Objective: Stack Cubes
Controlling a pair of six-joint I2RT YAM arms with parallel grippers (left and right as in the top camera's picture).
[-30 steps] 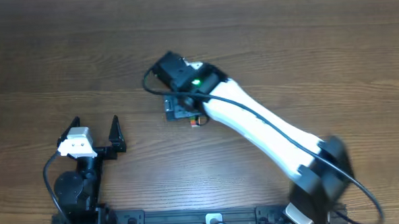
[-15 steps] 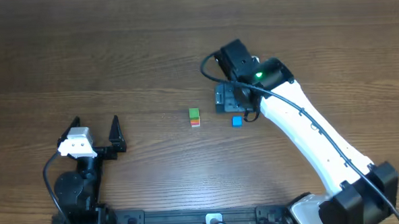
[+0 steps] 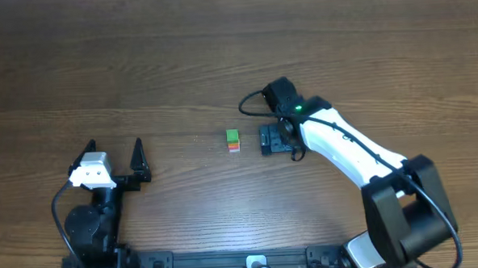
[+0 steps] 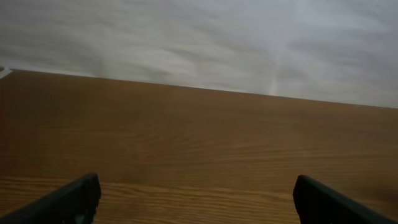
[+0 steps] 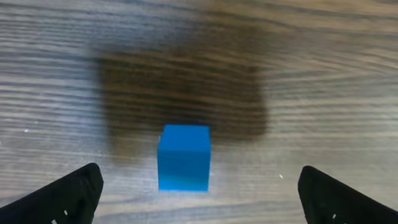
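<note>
My right arm stands at the five o'clock corner of the wooden table (image 3: 381, 47) and slants up toward ten o'clock, elbow low, with the wrist turned down near the table's middle. The right gripper (image 3: 276, 140) hangs over the blue cube (image 5: 184, 157). Its fingers (image 5: 74, 196) are spread wide on either side of the cube, touching nothing and holding nothing. The cube sits flat on the wood in the gripper's shadow, about midway between the two tips. At nine o'clock from that gripper, near but apart from it, a green cube (image 3: 233, 136) sits on top of a stack, of which I see only slivers of orange-red and pale pink. My left arm is folded back over its base at the seven o'clock corner. The left gripper (image 3: 114, 147) points toward twelve o'clock, well apart from the stack, its fingers spread wide and empty over bare wood.
</note>
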